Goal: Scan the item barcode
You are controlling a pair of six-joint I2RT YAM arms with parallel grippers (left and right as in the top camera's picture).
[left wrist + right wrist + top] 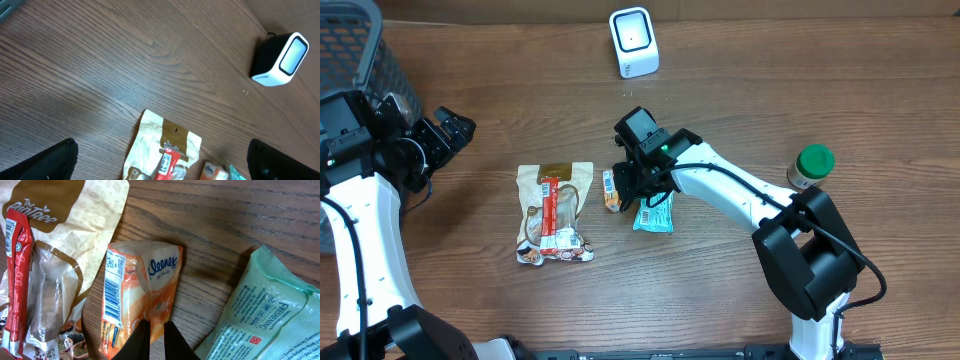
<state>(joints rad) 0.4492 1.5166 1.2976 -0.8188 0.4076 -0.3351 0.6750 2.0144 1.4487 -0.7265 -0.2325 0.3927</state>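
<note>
**Overhead view.** The orange tissue pack [611,190] lay on the counter [770,80] at centre frame, between a beige snack bag [555,212] on its left and a green wipes pack [655,212] a small gap away on its right. The white scanner [634,42] stood at upper centre, well apart.

**Right wrist view.** The right end effector [156,339] was closed, pinching the pack's lower edge; its barcode [112,300] faced left.

**Left wrist view.** The left end effector [160,155] hung fully open, holding nothing.
</note>
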